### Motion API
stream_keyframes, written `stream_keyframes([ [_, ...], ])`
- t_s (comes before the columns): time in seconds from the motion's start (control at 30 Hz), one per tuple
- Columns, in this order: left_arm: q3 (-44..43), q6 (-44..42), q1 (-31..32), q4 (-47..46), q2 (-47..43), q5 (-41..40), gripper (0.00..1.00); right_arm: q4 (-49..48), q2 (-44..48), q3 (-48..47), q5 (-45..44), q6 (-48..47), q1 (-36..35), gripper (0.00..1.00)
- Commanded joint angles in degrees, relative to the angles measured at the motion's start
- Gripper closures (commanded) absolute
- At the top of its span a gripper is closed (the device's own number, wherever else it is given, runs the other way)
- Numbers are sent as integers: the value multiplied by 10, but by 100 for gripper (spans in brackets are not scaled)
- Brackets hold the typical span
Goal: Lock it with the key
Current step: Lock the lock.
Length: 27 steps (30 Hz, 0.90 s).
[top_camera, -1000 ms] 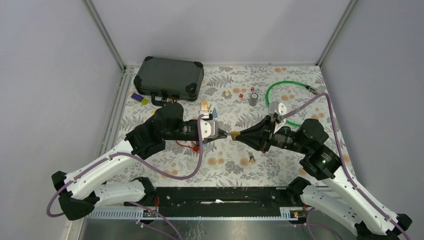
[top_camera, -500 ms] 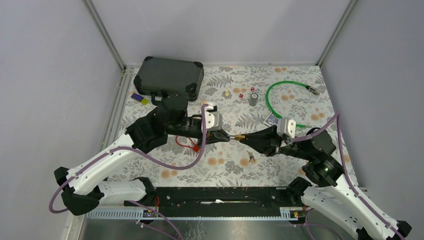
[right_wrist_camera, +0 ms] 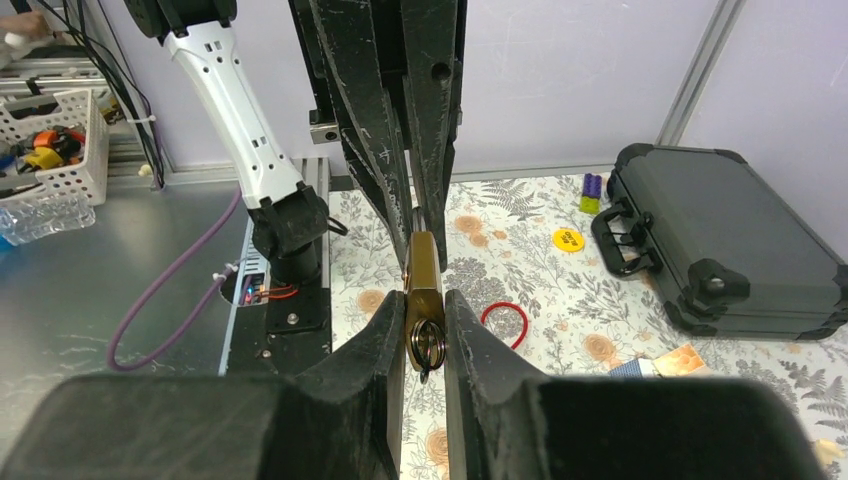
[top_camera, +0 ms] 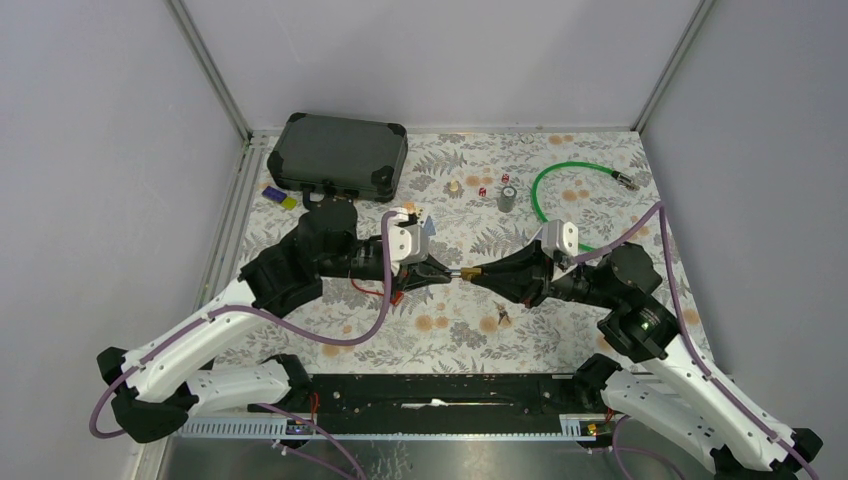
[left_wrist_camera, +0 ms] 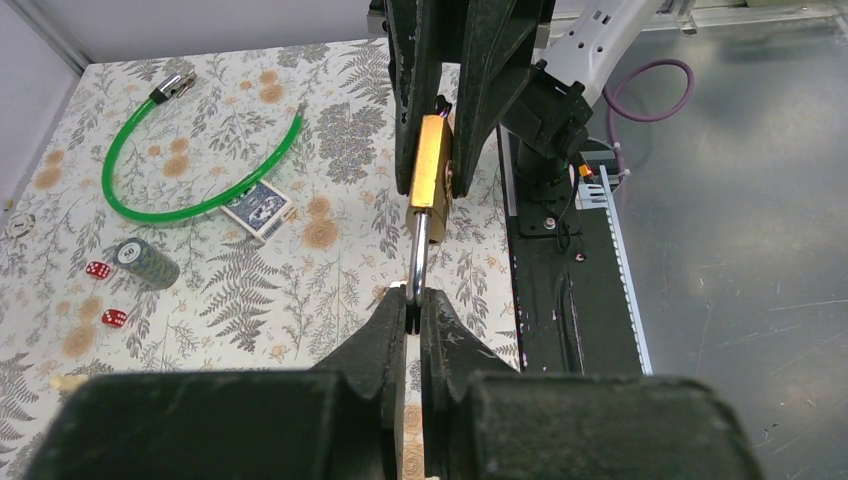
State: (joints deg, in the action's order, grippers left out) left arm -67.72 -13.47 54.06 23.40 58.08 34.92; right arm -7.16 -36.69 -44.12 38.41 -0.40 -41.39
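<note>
Currently the padlock (left_wrist_camera: 432, 165) hangs above the tabletop (top_camera: 450, 340), well apart from the case (top_camera: 340, 155): right gripper (right_wrist_camera: 425, 320) clamped on its body, left gripper (left_wrist_camera: 415, 305) pinched on its shackle (left_wrist_camera: 420, 255). Risk: misaligned pushing could twist it from either grip.

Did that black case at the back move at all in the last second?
No. The black case sits in the same far-left corner by the metal post, its handle just as close to the yellow disc.
</note>
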Motion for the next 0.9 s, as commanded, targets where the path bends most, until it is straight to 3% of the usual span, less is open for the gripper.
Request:
stream_keyframes([
  [0.0, -4, 23, 1, -61, -23, 50, 100, -7, -15, -21, -57, 21, 9, 100],
  [0.33, -25, 40, 3, -68, 14, 109, 100, -38, -34, -4, -61, 25, 9, 100],
  [0.87, -37, 65, 23, -106, 40, 119, 100, -51, -67, 21, -41, 26, 9, 100],
])
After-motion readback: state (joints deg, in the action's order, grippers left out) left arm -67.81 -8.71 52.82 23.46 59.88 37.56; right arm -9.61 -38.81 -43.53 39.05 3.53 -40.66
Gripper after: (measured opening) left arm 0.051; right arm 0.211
